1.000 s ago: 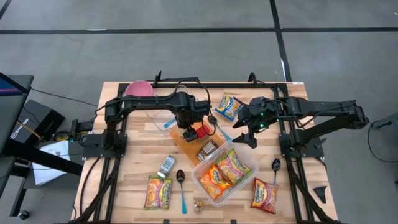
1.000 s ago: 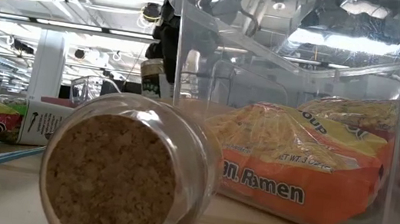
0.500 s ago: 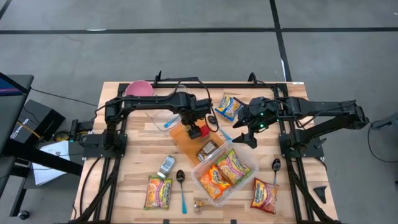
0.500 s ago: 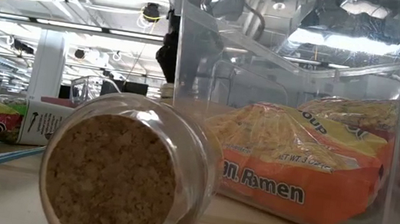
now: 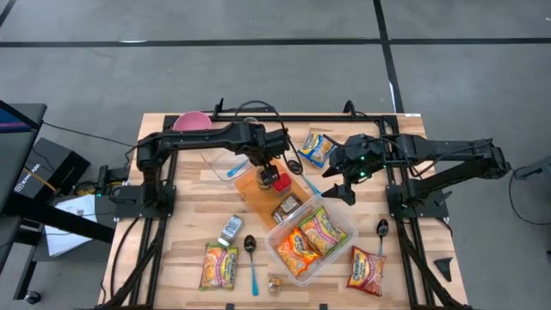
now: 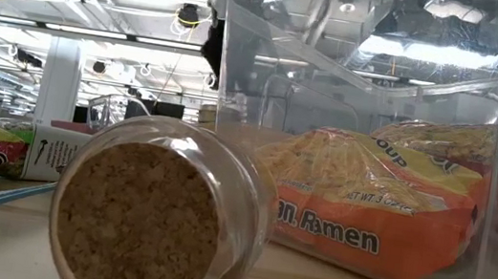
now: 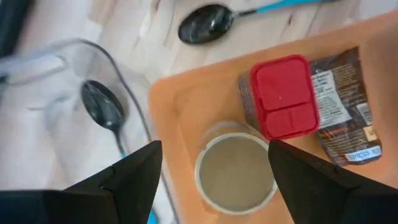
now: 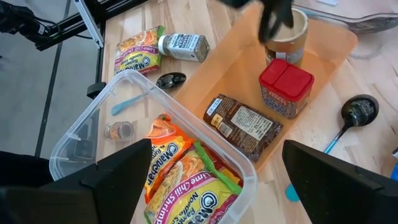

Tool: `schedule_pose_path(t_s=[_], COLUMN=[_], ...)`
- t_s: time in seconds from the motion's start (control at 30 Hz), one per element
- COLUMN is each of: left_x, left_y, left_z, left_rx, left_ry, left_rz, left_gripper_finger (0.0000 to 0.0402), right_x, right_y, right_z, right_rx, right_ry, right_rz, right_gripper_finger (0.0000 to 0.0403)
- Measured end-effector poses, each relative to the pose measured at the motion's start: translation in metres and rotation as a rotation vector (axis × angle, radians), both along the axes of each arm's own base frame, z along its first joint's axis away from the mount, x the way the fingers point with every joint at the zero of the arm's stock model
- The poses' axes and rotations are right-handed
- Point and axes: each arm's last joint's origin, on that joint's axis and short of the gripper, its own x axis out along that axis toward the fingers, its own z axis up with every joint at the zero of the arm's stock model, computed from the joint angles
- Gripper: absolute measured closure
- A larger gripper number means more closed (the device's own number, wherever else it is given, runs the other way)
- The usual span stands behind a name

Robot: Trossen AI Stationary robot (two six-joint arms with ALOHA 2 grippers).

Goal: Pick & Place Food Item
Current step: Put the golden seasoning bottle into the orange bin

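Your left gripper hangs with fingers spread and empty above the orange cutting board, directly over a round cup. Just beside the cup stands the red-lidded spice jar, touching a brown packet. Your right gripper, also parted, waits near the clear bin holding 2 ramen packs.

Around the orange cutting board: five ramen packets, two of them inside the clear tub; four spoons; two spice jars; one pink bowl.
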Motion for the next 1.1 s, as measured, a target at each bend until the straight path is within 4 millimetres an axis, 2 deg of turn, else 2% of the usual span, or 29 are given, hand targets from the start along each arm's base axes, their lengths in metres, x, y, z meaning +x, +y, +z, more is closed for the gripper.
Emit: schedule_pose_path(t_s=[0.17, 0.27, 0.4, 0.6, 0.7, 0.83, 1.1], left_x=[-0.018, -0.034, -0.056, -0.065, -0.065, -0.063, -0.053], left_y=[-0.011, -0.02, -0.034, -0.052, -0.051, -0.042, -0.023], left_z=[0.028, 0.03, 0.015, -0.031, -0.051, -0.066, -0.068], left_rx=[0.024, 0.005, -0.085, -0.191, -0.183, -0.166, -0.148], left_ry=[-0.048, -0.013, 0.01, -0.072, -0.112, -0.151, -0.257], left_rz=[-0.071, -0.088, -0.052, 0.011, 0.072, 0.127, 0.18], left_gripper_finger=[0.0129, 0.0153, 0.0222, 0.0381, 0.0392, 0.04, 0.0401], right_x=[0.0, 0.0, 0.0, 0.0, 0.0, 0.0, -0.001], right_y=[0.0, 0.0, 0.0, 0.0, 0.0, 0.0, 0.0], right_z=[0.0, 0.0, 0.0, 0.0, 0.0, 0.0, -0.001], right_rx=[0.0, 0.005, 0.005, 0.006, 0.006, 0.006, 0.011], right_ry=[0.0, 0.001, 0.001, 0.001, 0.001, 0.003, 0.014], right_rz=[0.0, -0.005, -0.006, -0.006, -0.006, -0.006, -0.012], right_gripper_finger=[0.0046, 0.0046, 0.0046, 0.0046, 0.0046, 0.0046, 0.0046])
